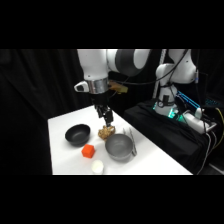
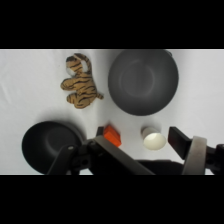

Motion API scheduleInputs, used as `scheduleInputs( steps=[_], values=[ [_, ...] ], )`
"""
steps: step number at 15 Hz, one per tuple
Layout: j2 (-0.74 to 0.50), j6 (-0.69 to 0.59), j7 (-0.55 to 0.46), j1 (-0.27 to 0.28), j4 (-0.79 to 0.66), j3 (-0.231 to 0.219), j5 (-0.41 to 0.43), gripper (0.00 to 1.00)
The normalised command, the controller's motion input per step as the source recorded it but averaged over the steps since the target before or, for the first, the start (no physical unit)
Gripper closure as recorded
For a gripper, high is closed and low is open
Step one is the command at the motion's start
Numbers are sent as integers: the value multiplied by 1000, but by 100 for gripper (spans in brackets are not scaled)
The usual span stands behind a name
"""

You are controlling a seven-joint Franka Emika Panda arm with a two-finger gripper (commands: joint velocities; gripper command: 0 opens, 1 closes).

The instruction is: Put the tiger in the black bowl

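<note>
The tiger (image 1: 105, 132) (image 2: 80, 84), a small striped tan-and-brown toy, lies on the white table between the two bowls. The black bowl (image 1: 77, 134) (image 2: 49, 146) sits to its left in the side view and holds nothing. My gripper (image 1: 106, 118) (image 2: 138, 143) hangs above the table, just over the tiger in the side view. It is open, and nothing sits between its fingers. In the wrist view the tiger lies well away from the fingers, toward the top left.
A grey metallic bowl (image 1: 120, 146) (image 2: 143, 81) stands right of the tiger. An orange cube (image 1: 88, 151) (image 2: 111, 135) and a small white object (image 1: 98, 166) (image 2: 153, 141) lie near the table's front edge (image 1: 120, 173). Dark equipment borders the right side.
</note>
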Motion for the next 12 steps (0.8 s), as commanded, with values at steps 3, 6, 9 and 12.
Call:
scheduleInputs(
  steps=[3, 6, 9, 12],
  values=[
    [-47, 21, 0, -23, -24, 7, -1, 0],
    [-115, 62, -38, -65, -103, -25, 10, 0],
    [-177, 125, -96, -110, -203, -57, 30, 0],
    [-238, 215, -150, -137, -315, -78, 58, 0]
  ],
)
